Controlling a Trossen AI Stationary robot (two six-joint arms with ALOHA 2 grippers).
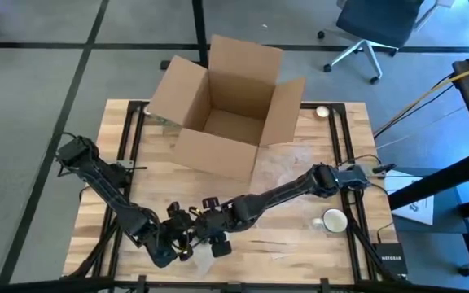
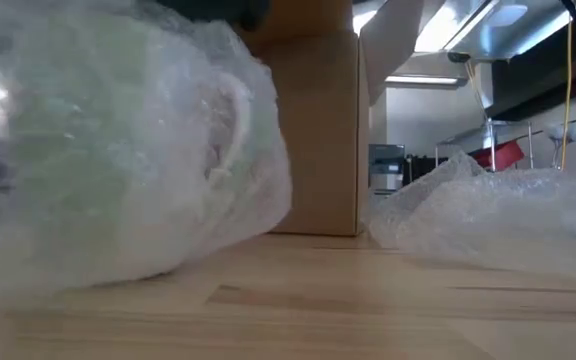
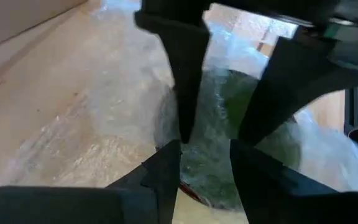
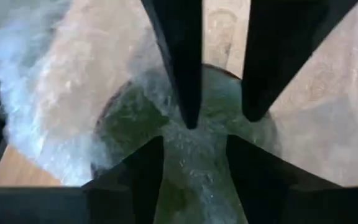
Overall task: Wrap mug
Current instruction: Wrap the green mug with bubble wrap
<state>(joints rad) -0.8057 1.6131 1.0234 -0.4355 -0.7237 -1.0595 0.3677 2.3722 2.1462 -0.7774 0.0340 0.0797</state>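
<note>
Bubble wrap [image 2: 118, 150] hugs the green mug [image 4: 185, 143], pinched by both the left pincer [image 3: 204, 155] and the right pincer [image 4: 194, 146] meeting over it.

High view straight down; low view table-level; both wrists close on wrapped mug [image 2: 118, 150].
</note>
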